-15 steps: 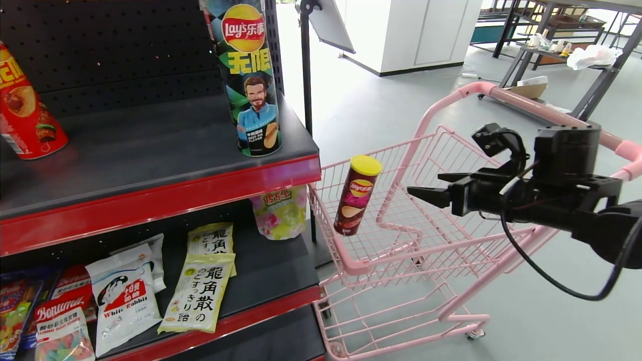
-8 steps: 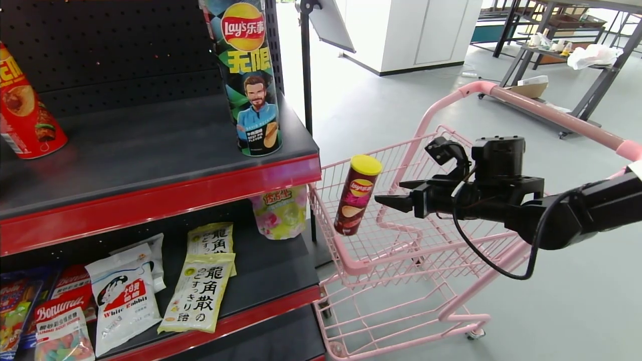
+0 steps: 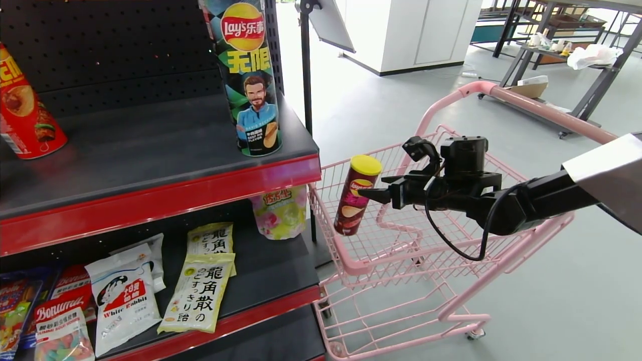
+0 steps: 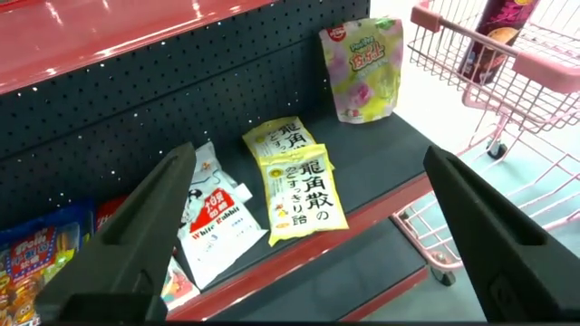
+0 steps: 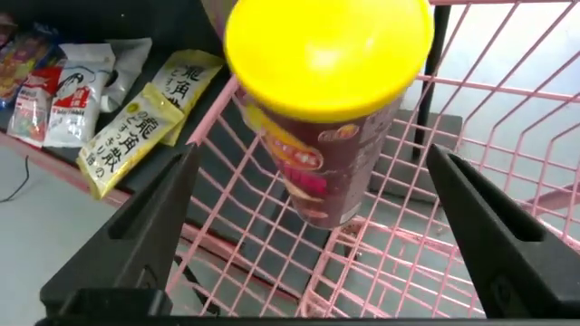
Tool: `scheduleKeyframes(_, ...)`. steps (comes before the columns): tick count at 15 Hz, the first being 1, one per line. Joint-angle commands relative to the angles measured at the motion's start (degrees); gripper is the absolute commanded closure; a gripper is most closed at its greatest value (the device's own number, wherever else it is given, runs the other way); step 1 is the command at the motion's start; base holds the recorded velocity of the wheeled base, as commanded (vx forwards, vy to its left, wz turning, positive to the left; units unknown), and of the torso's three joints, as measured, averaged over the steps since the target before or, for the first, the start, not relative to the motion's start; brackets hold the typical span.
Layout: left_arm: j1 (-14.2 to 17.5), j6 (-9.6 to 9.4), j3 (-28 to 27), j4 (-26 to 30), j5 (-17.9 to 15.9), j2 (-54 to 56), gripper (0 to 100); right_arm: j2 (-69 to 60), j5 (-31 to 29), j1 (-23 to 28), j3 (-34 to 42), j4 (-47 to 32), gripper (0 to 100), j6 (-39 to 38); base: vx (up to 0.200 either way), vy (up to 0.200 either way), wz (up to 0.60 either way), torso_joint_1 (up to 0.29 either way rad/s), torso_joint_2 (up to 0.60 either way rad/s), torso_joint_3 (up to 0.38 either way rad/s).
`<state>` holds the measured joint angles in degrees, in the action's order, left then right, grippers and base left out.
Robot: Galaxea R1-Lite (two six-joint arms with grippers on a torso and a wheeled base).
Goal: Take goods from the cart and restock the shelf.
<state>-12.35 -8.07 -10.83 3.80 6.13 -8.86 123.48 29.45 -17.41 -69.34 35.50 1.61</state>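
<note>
A maroon chip can point(image 3: 352, 203) with a yellow lid leans tilted in the front corner of the pink cart point(image 3: 454, 105), close to the shelf point(image 3: 165, 193). My right gripper point(image 3: 373, 186) is open at the can's upper part, a little below its lid, one finger just in front of the label. From the right wrist the can point(image 5: 331, 172) stands between the spread fingers point(image 5: 154, 226) of the right gripper point(image 5: 314, 154), untouched. My left gripper point(image 4: 308, 156) is held open in front of the lower shelf's snack bags point(image 4: 304, 186). The can point(image 4: 494, 32) and cart point(image 4: 535, 72) show beyond it.
A tall chip tube point(image 3: 248, 75) stands at the upper shelf's right front edge, a red tube point(image 3: 22, 110) at its left. Bare shelf board lies between them. Snack bags point(image 3: 198, 283) cover the lower shelf; a pouch point(image 3: 280, 210) stands at its right end. A pole point(image 3: 307, 75) stands behind.
My right arm has swung left across the cart, bringing the open gripper from the handle side up to the can. The can, cart and shelf goods have not moved.
</note>
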Motion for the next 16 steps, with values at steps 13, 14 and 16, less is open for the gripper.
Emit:
scheduleKeyframes(13,0.0,-0.02,0.8,2.2,0.0,0.0,0,13.0,0.0,-1.0,-15.9,-0.6,0,-2.6,0.000,0.000,0.00,0.000,0.00,0.000)
scheduleKeyframes(14,0.0,-0.02,0.8,2.2,0.1,0.0,0,13.6,-0.4,-1.0,-16.3,-0.5,100,-2.6,0.000,0.000,0.00,0.000,0.00,0.000)
scheduleKeyframes(16,0.0,-0.02,0.8,2.2,0.1,0.0,0,13.8,-0.4,-1.0,-16.4,-0.7,100,-2.7,0.000,0.000,0.00,0.000,0.00,0.000)
